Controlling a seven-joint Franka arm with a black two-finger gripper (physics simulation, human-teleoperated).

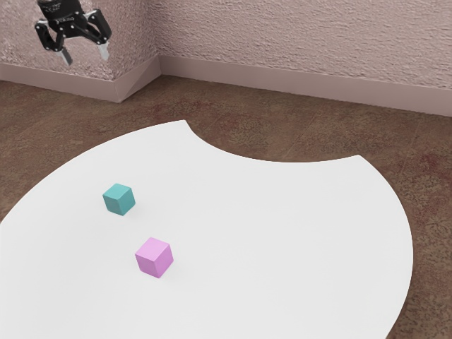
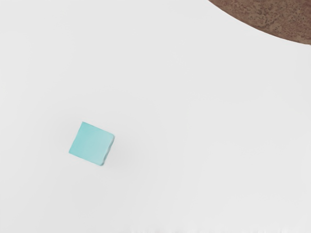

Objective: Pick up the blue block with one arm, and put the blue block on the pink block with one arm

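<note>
The claw (image 1: 85,51) hangs spread and empty, high over the surface (image 1: 282,233); the blue block (image 1: 119,198) rests far below, slightly off-centre; the pink block (image 1: 154,257) stands near it, apart

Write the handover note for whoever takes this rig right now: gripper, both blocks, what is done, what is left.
Gripper: open and empty, high above the table at the exterior view's upper left.
Blue block: resting on the white table, untouched; the wrist view looks down on it.
Pink block: on the same table, nearer the camera and toward the exterior view's right of the blue block, apart from it, nothing on top.
Done: nothing yet; no grasp made.
Left: lower onto the blue block, shut on it, lift, carry it over the pink block, set it on top, and release.
</note>
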